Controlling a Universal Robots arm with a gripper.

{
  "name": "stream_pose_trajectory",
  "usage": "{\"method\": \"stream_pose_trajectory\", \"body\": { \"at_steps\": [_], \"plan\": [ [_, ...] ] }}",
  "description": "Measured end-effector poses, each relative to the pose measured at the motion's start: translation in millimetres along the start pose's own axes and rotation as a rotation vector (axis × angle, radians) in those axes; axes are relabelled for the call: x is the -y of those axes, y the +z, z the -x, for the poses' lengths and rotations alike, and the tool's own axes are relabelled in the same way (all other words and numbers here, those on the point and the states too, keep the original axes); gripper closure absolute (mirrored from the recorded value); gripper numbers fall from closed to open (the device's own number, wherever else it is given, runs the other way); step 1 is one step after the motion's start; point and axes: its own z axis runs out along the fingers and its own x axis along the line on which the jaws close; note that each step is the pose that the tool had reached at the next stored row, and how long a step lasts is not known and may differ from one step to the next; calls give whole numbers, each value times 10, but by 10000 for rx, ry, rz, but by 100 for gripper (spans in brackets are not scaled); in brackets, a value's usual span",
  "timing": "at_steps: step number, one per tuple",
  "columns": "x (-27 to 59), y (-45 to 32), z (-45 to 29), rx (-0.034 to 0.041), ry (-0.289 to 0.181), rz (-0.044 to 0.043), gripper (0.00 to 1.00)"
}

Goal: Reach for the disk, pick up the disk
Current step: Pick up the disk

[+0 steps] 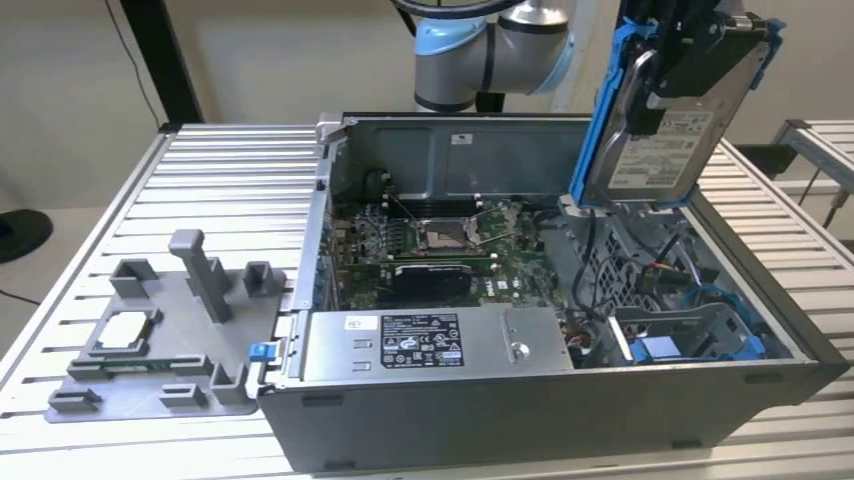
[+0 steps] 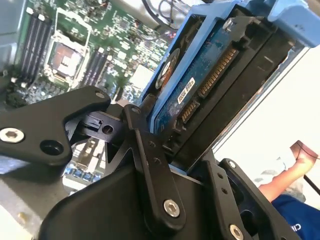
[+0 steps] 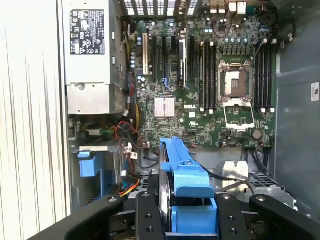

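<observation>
Starting at the exterior view's left, the grey fixture (image 1: 167, 325) sits on the slatted table (image 1: 227, 180) just beside the open computer case (image 1: 534, 400), well clear of the action. Moving across, the case lies open with its green board (image 1: 427, 250) exposed and the silver labelled box (image 1: 434, 345) along the near wall. And over at the exterior view's right, there's the disk (image 1: 661, 140), up in the air above the case's far corner, standing on edge with its white label facing the camera and the blue bracket (image 1: 601, 110) framing it. The gripper (image 1: 694, 60) has it from above; its jaws are clamped on the disk, one black link on each side of it, as the second wrist view shows with the fingers (image 2: 150, 150) pressed against the disk's (image 2: 210, 85) connector end. In the first wrist view the bracket (image 3: 185, 175) pokes out between the black links (image 3: 150, 215), hanging over the drive-bay end beside the board (image 3: 210, 85). Now the worry: the hold looks to be near one end, so the long body could swing or slip if the arm jerks, and a drop from here would land on the drive bays or the loose cables (image 1: 587, 335) inside the case. The lower edge also looks close to the case's upper rim, so a sideways move could snag it. A person's arm (image 2: 280, 185) is out beyond the case's near side, too.
</observation>
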Motion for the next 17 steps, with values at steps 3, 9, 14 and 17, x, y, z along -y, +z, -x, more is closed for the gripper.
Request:
{"method": "stream_pose_trajectory", "body": {
  "at_steps": [3, 9, 14, 17],
  "plan": [
    [4, -2, -100, 2, 0, 0, 100],
    [12, -5, -282, 8, 0, 0, 100],
    [43, -8, -404, 12, 0, 1, 100],
    [77, -9, -465, 12, 0, 0, 100]
  ]
}}
